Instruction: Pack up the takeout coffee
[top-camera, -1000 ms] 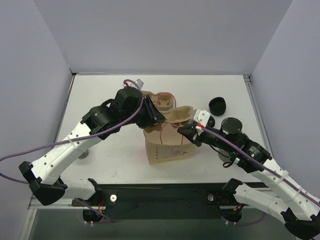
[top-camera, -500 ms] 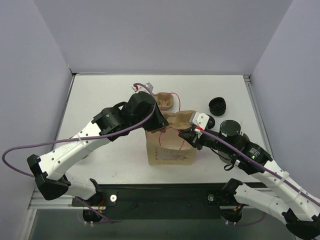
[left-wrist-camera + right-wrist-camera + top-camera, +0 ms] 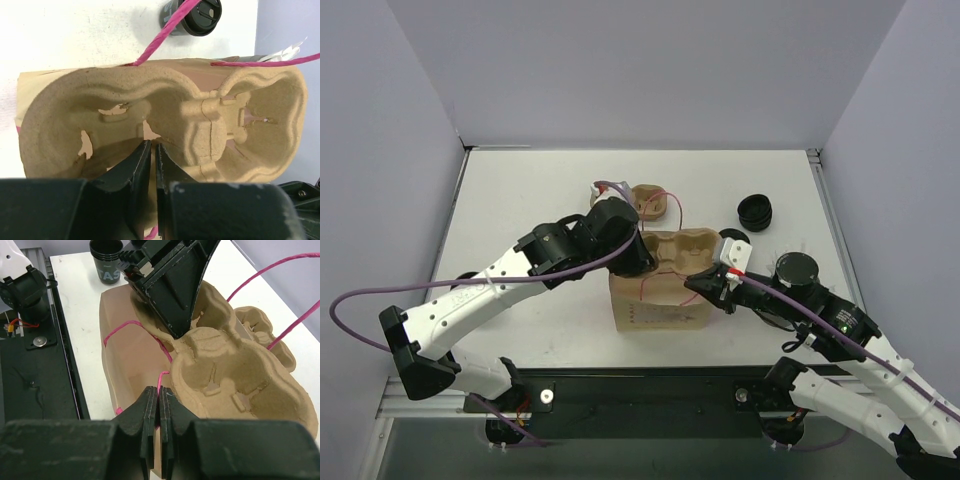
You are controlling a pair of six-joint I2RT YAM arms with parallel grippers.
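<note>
Because the lidded black cup (image 3: pixel 197 15) is probably light, thin-walled and prone to spilling if tipped, grip it gently round the body, below the lid. It stands on the bench (image 3: pixel 520 200) just beyond the bag (image 3: pixel 660 315). Left pincer (image 3: pixel 150 150): almost closed, nipping the tray (image 3: pixel 200 115) wall. Right pincer (image 3: pixel 159 395): closed on the bag's near pink handle.

The tray (image 3: pixel 675 250) fills the bag (image 3: pixel 655 318) mouth almost wall to wall; its wells lie open from above. The left tool (image 3: pixel 640 265), clamped on the tray's left rim, and the right tool (image 3: pixel 705 287), pinching the bag's near pink handle, crowd both sides, and pink handles (image 3: pixel 260 275) arch overhead. A second tray (image 3: pixel 648 203) blocks the far side. A cup (image 3: pixel 197 10) and lids (image 3: pixel 755 211) stand to the right. The far-left worktop (image 3: pixel 520 185) is open.
</note>
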